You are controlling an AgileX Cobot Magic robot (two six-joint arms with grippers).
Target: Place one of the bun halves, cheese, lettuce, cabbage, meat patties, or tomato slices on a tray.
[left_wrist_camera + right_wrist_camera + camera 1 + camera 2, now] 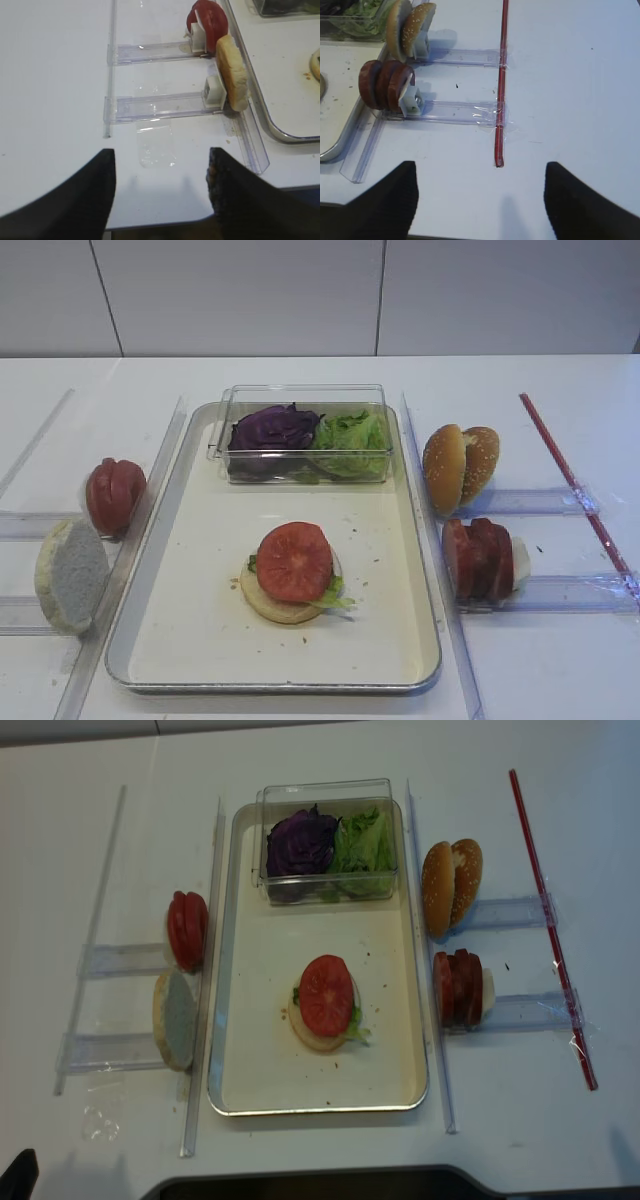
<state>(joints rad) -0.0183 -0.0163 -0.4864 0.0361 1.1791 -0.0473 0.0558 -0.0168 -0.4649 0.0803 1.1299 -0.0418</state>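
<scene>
Both claws sit nearest you: the right gripper (479,200) and the left gripper (161,190) hover over bare table with jaws apart, holding nothing.

Check progress on the tray (190,640): a bun half (275,602) lies on its floor with lettuce (335,592) and a tomato slice (294,560) stacked on top.

Judge the meat patties (478,557), standing on edge right of the tray, as the likely next item. Sesame bun tops (460,466) stand behind them.

Note the clear box (300,435) of cabbage (272,427) and the red strip (500,85); neither blocks your reach.
</scene>
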